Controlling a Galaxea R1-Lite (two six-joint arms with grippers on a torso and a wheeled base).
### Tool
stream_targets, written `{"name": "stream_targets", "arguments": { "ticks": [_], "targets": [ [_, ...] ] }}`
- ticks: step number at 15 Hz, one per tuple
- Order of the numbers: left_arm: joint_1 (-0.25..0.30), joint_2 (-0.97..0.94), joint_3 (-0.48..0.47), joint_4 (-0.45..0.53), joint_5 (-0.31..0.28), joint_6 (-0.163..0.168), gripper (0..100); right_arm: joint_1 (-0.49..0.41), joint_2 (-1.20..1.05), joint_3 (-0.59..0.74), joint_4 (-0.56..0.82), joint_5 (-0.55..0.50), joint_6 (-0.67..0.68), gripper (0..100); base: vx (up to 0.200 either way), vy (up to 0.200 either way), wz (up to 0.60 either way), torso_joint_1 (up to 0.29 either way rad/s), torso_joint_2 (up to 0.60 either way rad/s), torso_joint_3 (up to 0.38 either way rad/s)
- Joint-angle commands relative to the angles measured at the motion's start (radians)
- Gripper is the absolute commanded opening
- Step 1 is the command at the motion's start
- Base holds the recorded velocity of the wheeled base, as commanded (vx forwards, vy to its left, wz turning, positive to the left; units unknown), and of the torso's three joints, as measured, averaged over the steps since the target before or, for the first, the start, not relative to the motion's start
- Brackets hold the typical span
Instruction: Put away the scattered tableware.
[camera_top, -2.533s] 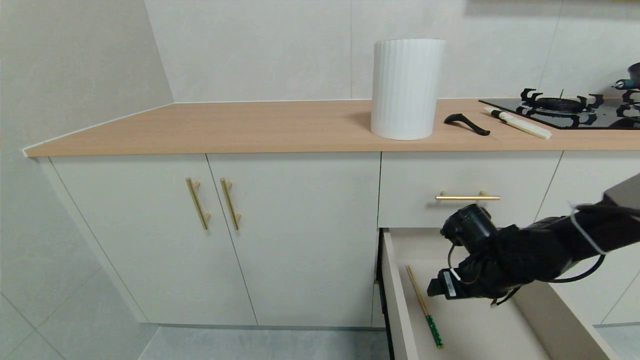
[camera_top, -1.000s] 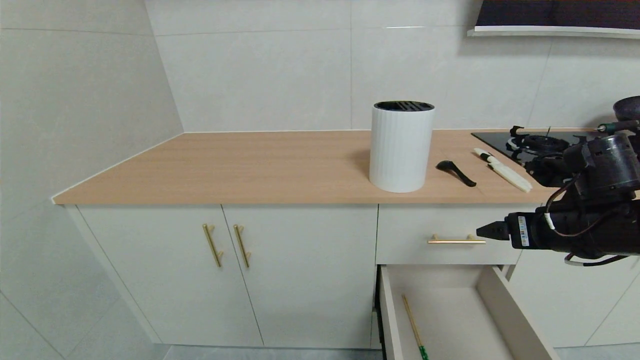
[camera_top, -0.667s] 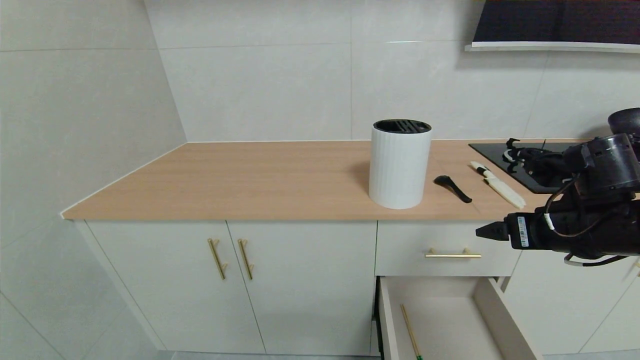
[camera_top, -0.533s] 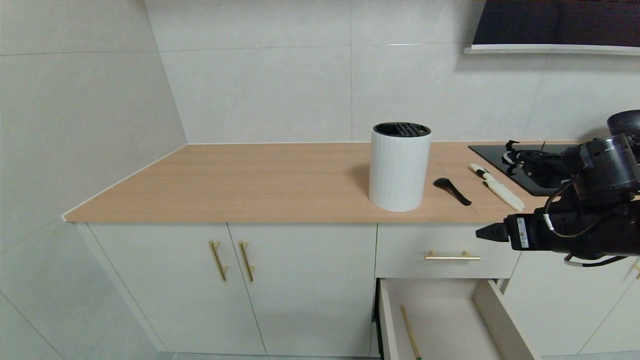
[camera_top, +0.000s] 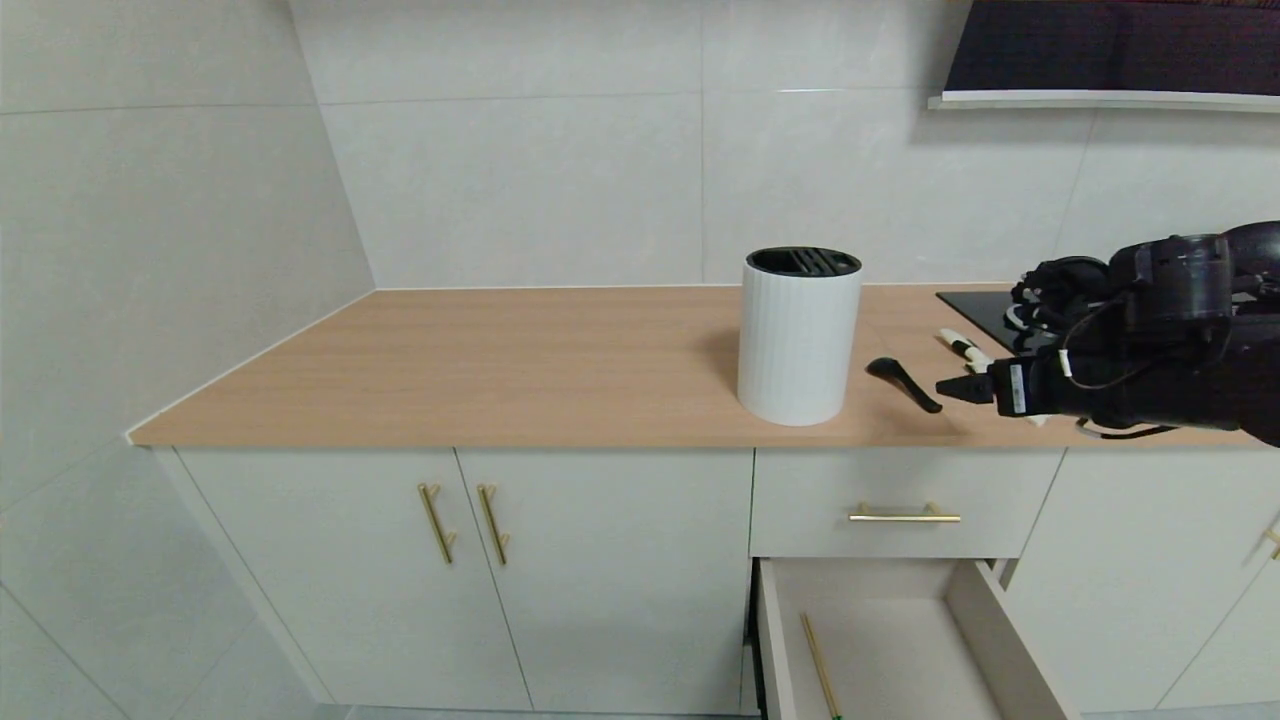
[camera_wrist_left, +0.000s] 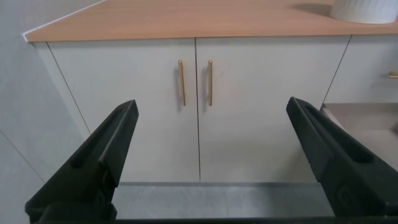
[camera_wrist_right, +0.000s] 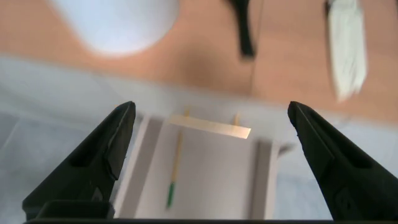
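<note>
Up from the drawer (camera_top: 778, 650) since earlier, the right gripper (camera_top: 957, 388), jaws apart, hangs at the frame's right, just beside the black spoon (camera_top: 903, 381) lying on the worktop (camera_top: 500, 370). Better to drop square across the spoon's slim handle before closing.

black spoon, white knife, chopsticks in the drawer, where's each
black spoon (camera_top: 910, 387), head view, middle of its handle
white knife (camera_wrist_right: 344, 46), right wrist view, its pale body
chopsticks (camera_top: 819, 668), head view, wooden shaft
</note>
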Motion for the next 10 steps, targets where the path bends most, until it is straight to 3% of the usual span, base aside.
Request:
{"name": "stream_targets", "arguments": {
  "ticks": [1,3,10],
  "targets": [
    [0.0,0.0,0.0,0.0,0.0,0.0,100,-0.027,0.2,-0.152,-0.015,0.023,-0.033,100,0.0,0.0,0.0,0.0,0.0,0.0],
    [0.0,0.0,0.0,0.0,0.0,0.0,100,-0.028,0.302,-0.264,-0.015,0.064,-0.037,100,0.0,0.0,0.0,0.0,0.0,0.0],
    [0.0,0.0,0.0,0.0,0.0,0.0,100,-0.053,0.478,-0.402,-0.021,0.078,-0.043,100,0.0,0.0,0.0,0.0,0.0,0.0]
  ]
}}
